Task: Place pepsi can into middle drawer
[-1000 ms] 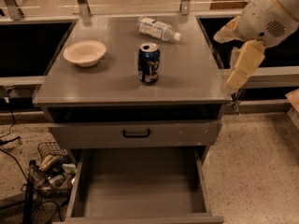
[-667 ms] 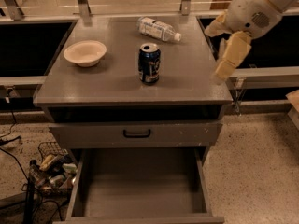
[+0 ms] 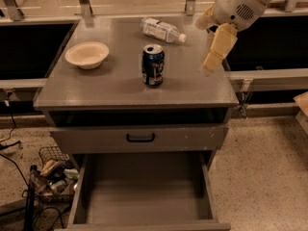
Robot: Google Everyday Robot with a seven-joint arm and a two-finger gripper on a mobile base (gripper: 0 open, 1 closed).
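Note:
The pepsi can (image 3: 153,65), dark blue with a silver top, stands upright near the middle of the grey cabinet top (image 3: 115,88). The middle drawer (image 3: 144,196) is pulled out at the bottom of the view, a grey box with a flat floor and low side walls, with nothing in it. My gripper (image 3: 210,65) hangs from the cream arm over the right part of the cabinet top. It is to the right of the can, apart from it, and holds nothing that I can see.
A cream bowl (image 3: 87,55) sits on the left of the top. A clear water bottle (image 3: 161,30) lies at the back. A closed drawer front with a black handle (image 3: 140,137) is above the open drawer. A wire basket of clutter (image 3: 50,174) stands on the floor at left.
The arm and gripper have moved left, from beyond the cabinet's right edge to over its top, closer to the can. The can, bowl and bottle have not moved.

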